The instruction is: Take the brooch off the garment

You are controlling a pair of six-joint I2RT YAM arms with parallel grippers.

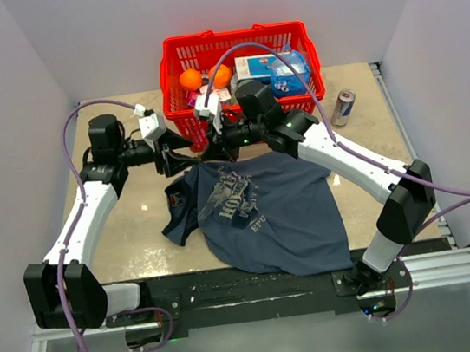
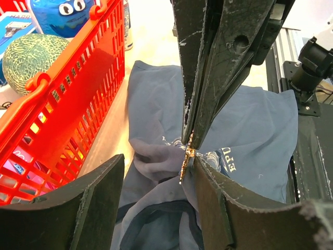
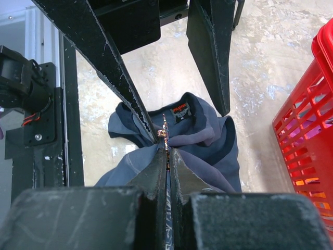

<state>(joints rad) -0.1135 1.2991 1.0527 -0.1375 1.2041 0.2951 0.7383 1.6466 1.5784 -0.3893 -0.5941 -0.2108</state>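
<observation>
On the table [image 1: 138, 233] a dark blue shirt [image 1: 284, 213] lies bunched up at its collar, where the left claw [image 2: 158, 161] is spread wide to either side of a raised fold and the right claw [image 3: 166, 153] is pressed together on the small gold brooch [image 2: 186, 156] pinned there.

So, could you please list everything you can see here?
Basket: 1, red, far middle of the table.
Oranges: 2, orange, in basket.
Melon: 1, green, in basket.
Packets: several, blue and white, in basket.
Can: 1, silver, right of basket.
Shirt: 1, navy, table centre.
Brooch: 1, gold, on shirt's lifted fold.
Left hand: 1, black, open, around brooch.
Right hand: 1, black, shut on brooch.
</observation>
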